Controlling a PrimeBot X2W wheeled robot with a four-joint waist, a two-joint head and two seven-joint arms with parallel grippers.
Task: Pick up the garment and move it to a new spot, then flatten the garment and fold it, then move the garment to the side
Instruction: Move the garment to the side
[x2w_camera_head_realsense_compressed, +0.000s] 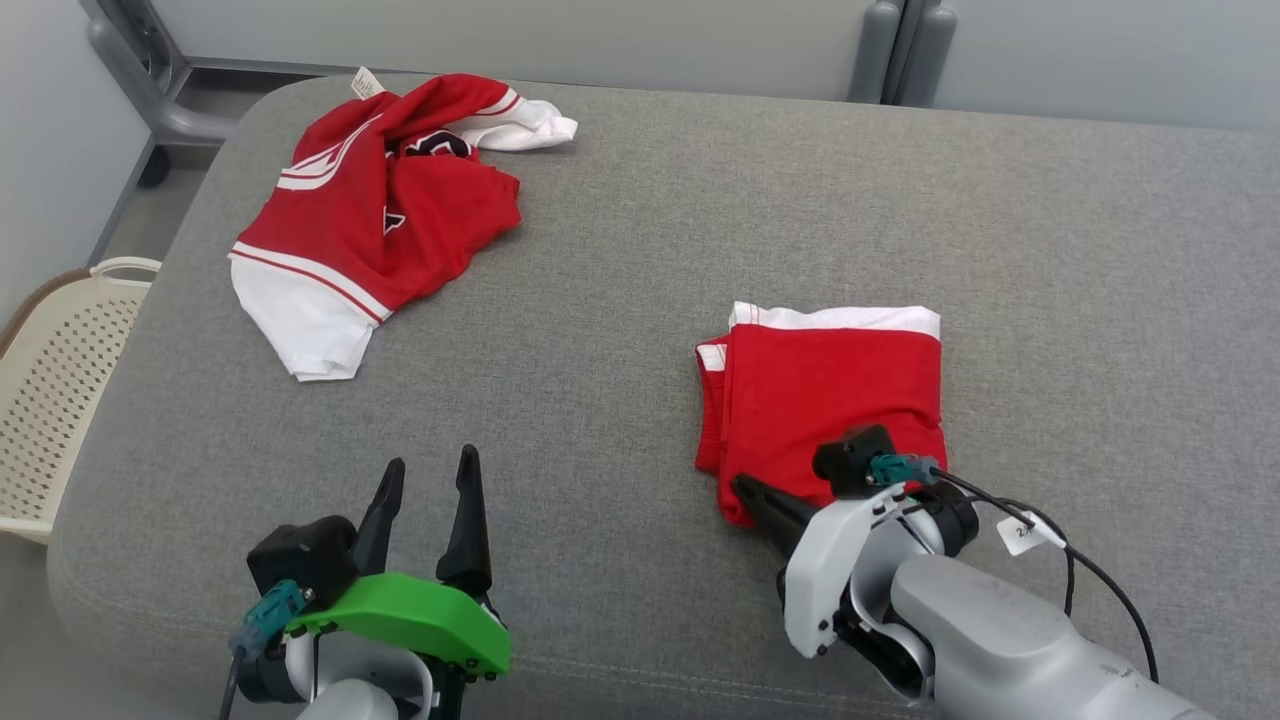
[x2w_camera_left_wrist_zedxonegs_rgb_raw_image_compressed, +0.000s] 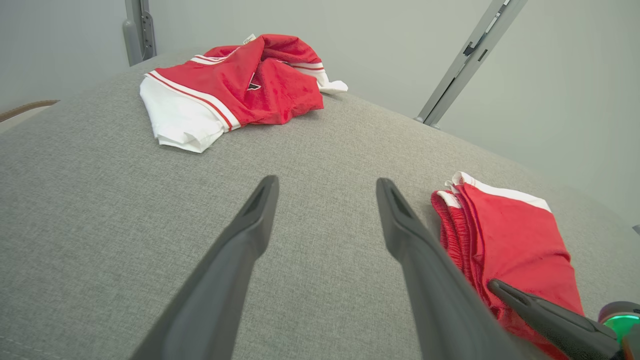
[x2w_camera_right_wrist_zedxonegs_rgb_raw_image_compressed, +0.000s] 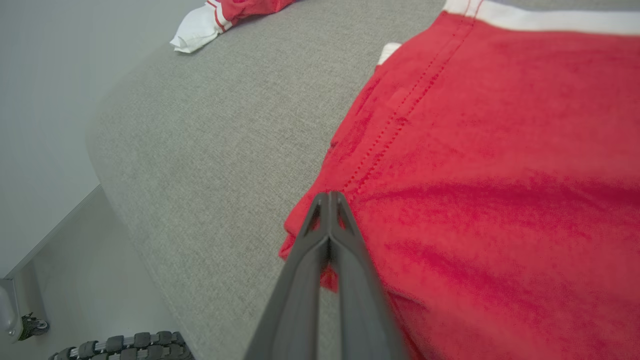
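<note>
High head, low wrists; common garment

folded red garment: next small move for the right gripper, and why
Probably a slight lift of the right gripper to test its hold: it is shut at the near corner of the folded red garment, but whether cloth is pinched is unclear.

Grey cushion; folded garment, crumpled jersey

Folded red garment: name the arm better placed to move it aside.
Right. The right gripper is shut at the folded red garment's near corner, though a pinch on cloth is unclear. The left gripper stands open over bare grey cushion, apart from it.
</note>
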